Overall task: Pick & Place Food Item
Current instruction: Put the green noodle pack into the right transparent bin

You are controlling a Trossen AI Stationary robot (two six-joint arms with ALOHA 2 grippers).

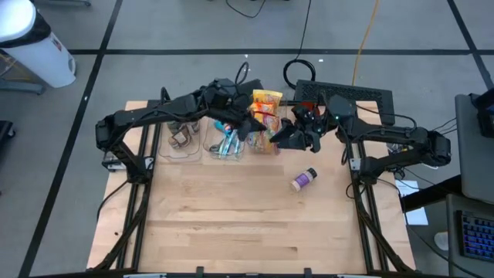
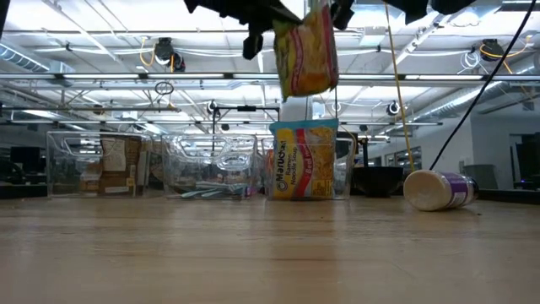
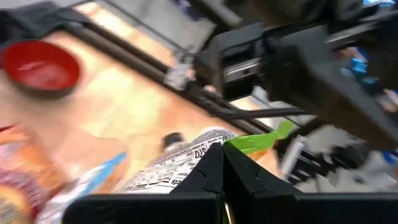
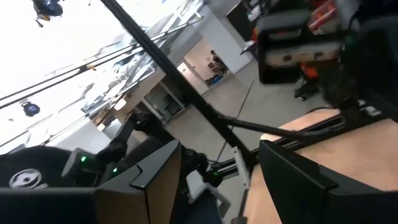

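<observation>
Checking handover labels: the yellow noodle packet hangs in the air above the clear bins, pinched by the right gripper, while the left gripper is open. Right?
Wrong arm. The left gripper is shut on the yellow noodle packet, and the right gripper is the open one, holding nothing. The left wrist view shows the pinch; the right wrist view shows the gap. The packet does hang above the clear bins.

Readable text: one brand name only.
"Maruchan" is partly read, running vertically, on the yellow noodle pack standing in the clear bin in the low view. Black print is seen on a held wrapper in the left wrist view, but it cannot be read.
</observation>
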